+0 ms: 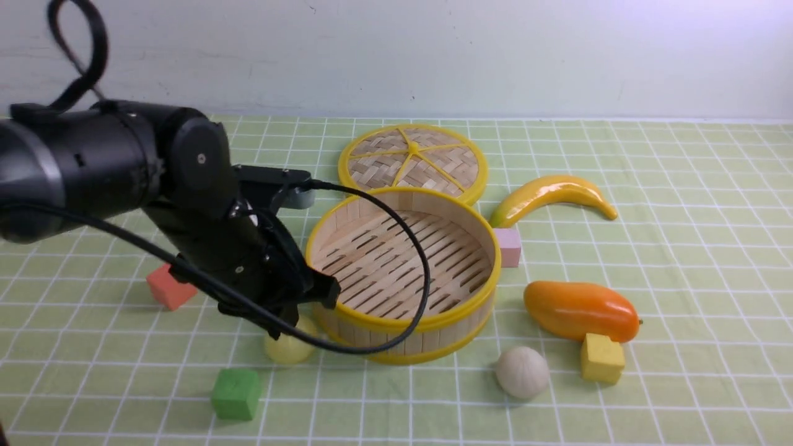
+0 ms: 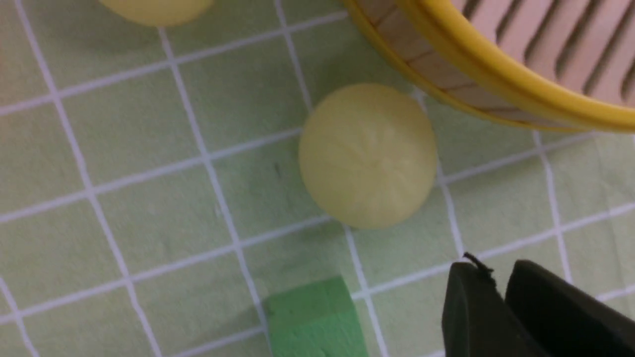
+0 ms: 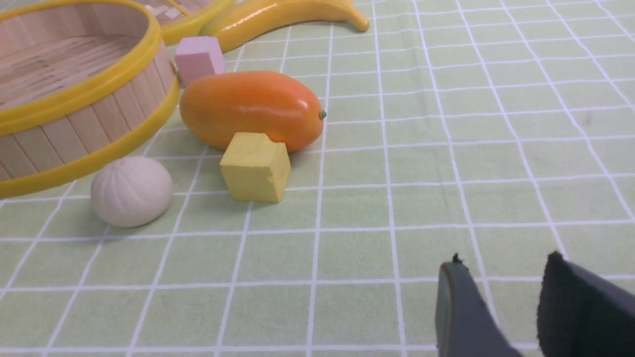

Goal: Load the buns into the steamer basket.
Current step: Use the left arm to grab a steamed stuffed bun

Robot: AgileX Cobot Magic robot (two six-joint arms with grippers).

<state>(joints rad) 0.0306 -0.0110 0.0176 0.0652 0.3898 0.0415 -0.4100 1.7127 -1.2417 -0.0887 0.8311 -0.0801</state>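
Observation:
The steamer basket (image 1: pixel 471 310) stands mid-table with nothing in it; its rim shows in the left wrist view (image 2: pixel 496 84) and the right wrist view (image 3: pixel 84 89). A pale yellow bun (image 1: pixel 289 350) lies by its front left wall, just under my left gripper (image 1: pixel 282 325). In the left wrist view this bun (image 2: pixel 367 153) lies apart from my left gripper (image 2: pixel 496 270), which is shut and empty. A second yellow bun (image 2: pixel 156 7) shows at that view's edge. The off-white bun (image 1: pixel 522 371) (image 3: pixel 131 191) lies in front of the basket. My right gripper (image 3: pixel 503 263) is open and empty.
The woven lid (image 1: pixel 413 161) lies behind the basket. A banana (image 1: pixel 551 195), pink cube (image 1: pixel 509 246), orange mango (image 1: pixel 579 310) and yellow cube (image 1: pixel 601 358) lie to the right. A green cube (image 1: pixel 235 393) and a red cube (image 1: pixel 170 286) lie to the left.

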